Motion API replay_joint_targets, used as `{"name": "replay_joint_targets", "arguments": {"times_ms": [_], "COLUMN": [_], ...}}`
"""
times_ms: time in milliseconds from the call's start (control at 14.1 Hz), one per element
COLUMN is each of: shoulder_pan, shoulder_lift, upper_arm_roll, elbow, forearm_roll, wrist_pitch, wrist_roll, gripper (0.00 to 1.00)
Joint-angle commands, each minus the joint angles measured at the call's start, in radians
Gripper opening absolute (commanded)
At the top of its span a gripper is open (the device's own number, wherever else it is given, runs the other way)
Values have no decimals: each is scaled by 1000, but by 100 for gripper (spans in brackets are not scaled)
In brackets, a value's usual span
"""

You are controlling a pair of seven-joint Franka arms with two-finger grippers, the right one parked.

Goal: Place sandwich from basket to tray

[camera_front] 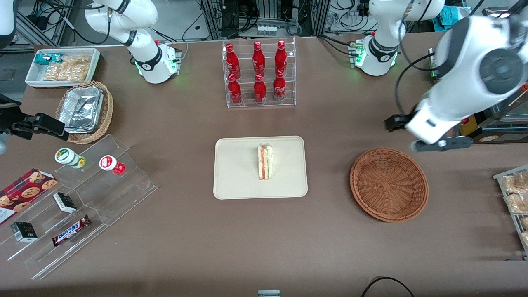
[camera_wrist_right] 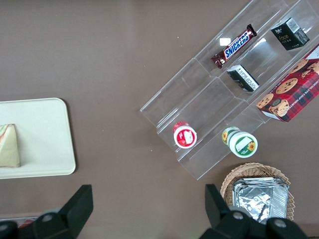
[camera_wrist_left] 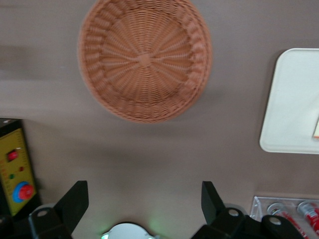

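i see the sandwich [camera_front: 265, 161] lying on the tray [camera_front: 235, 177], near its middle, filling edge facing up. the basket [camera_front: 389, 184] sits on the counter [camera_front: 321, 239] well apart from the tray, toward the working arm's end, with nothing in it. my left end effector [camera_wrist_left: 144, 201] hangs above the counter near the basket, farther from the front camera than it; its fingers [camera_wrist_left: 76, 201] are spread wide, released, gripping nothing. a rack of red bottles [camera_front: 258, 72] stands farther from the front camera than the tray.
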Motion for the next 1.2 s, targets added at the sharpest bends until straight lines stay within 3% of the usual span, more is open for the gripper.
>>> {"name": "replay_joint_targets", "arguments": {"times_ms": [0, 567, 1134], "shoulder_pan": [37, 40, 38], "shoulder_lift": [-46, 17, -5], "upper_arm_roll": [-6, -4, -4], "elbow": [4, 148, 162], "forearm_roll": [5, 5, -4], "wrist_pitch": [-41, -49, -47], "wrist_roll": [32, 18, 18], "gripper": [100, 100, 100]}}
